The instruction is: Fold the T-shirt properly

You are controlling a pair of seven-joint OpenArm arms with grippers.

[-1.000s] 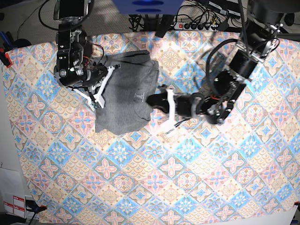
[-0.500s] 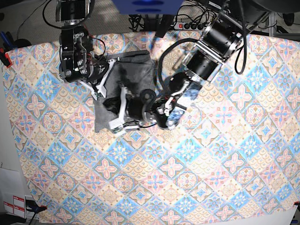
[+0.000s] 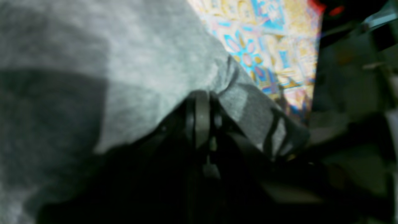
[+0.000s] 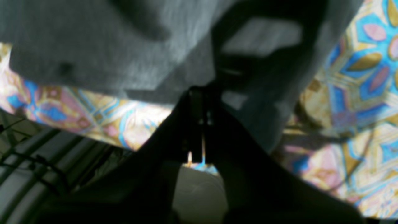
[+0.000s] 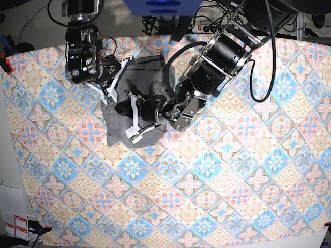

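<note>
Both wrist views are blurred and dark. Left fingers [image 3: 202, 102] and right fingers [image 4: 199, 96] each pinch the grey T-shirt [image 5: 116, 126], the arms hiding much of it on the patterned tablecloth [image 5: 217, 170].

The T-shirt [image 5: 116, 121] is soft matt heather-grey knit cloth, lying on a surface [image 5: 232, 186] covered in smooth printed pastel tile-patterned fabric, while both tools, left [image 3: 200, 102] and right [image 4: 197, 96], look like dark matt plastic with white struts.
</note>
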